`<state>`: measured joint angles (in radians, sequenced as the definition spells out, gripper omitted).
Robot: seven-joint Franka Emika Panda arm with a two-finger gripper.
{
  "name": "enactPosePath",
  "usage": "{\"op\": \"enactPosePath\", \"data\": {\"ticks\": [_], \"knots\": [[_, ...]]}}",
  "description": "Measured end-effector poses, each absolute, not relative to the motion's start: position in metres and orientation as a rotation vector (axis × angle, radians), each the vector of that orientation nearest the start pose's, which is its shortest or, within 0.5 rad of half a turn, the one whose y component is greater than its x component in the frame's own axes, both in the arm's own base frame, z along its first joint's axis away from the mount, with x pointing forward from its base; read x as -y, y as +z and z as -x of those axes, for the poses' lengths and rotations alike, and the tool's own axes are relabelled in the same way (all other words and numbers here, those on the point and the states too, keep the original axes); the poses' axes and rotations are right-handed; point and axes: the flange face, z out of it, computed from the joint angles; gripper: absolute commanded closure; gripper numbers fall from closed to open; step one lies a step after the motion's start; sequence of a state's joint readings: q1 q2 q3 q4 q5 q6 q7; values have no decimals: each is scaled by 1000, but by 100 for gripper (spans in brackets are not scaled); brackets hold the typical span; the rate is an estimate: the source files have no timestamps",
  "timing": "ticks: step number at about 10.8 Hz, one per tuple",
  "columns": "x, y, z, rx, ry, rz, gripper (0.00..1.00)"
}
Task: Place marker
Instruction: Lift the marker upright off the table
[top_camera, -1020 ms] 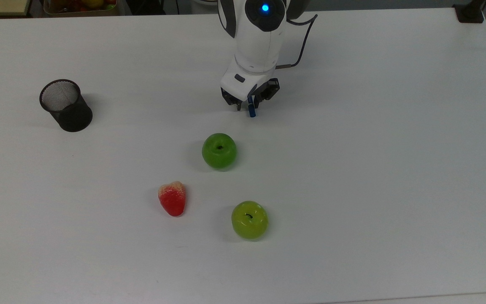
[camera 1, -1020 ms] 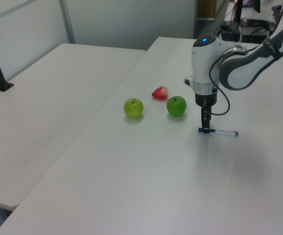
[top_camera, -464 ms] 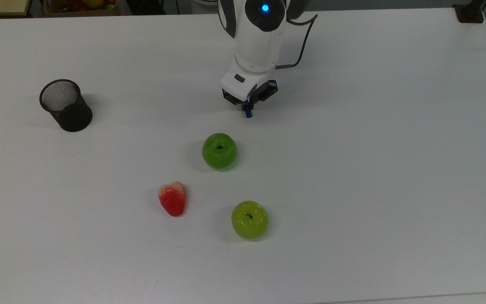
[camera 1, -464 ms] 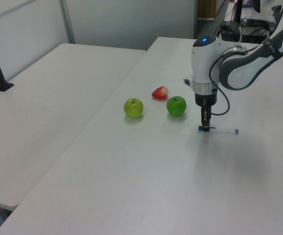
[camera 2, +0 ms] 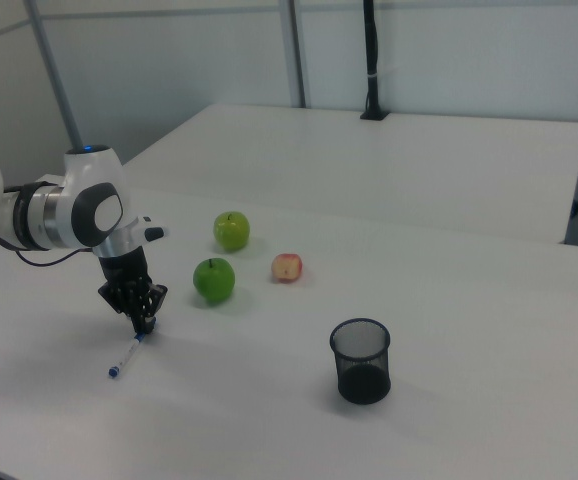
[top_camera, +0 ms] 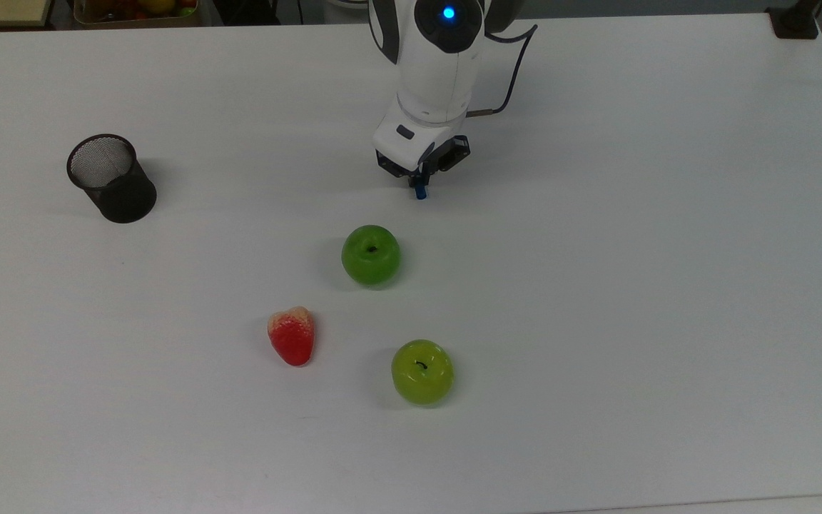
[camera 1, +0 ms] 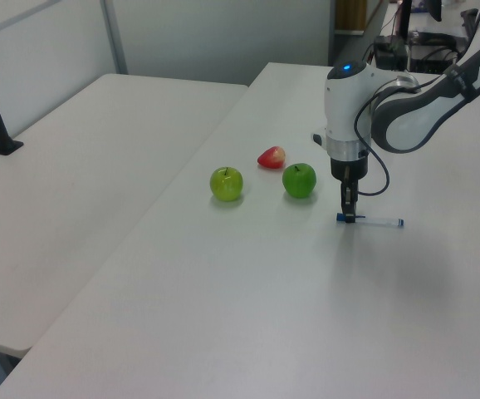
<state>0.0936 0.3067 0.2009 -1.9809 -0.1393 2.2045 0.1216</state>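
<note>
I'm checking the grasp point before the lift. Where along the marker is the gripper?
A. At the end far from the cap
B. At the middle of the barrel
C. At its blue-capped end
C: in the left view the gripper sits at the marker's blue-capped end, the white barrel lying free on the table.

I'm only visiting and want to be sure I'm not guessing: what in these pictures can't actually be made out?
- Marker: in the top view, the hand covers all but its blue end.
- Whether the marker is off the table: too small to tell in the left view.
- Inside of the black mesh cup: its wall hides the bottom in the right view.
- Bin at the top view's upper left edge: cut off by the frame.
</note>
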Motion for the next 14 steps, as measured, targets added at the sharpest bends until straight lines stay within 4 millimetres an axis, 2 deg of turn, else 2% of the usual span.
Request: {"op": "enactPosePath", "data": {"ticks": [3,6,11,12,14], "knots": [[-162,321,-579,386,112,3184,94],[-158,349,-589,328,130,3202,94],[-154,453,-599,227,150,3240,94],[-153,468,-598,221,133,3242,94],[-151,476,-597,210,119,3244,94]]}}
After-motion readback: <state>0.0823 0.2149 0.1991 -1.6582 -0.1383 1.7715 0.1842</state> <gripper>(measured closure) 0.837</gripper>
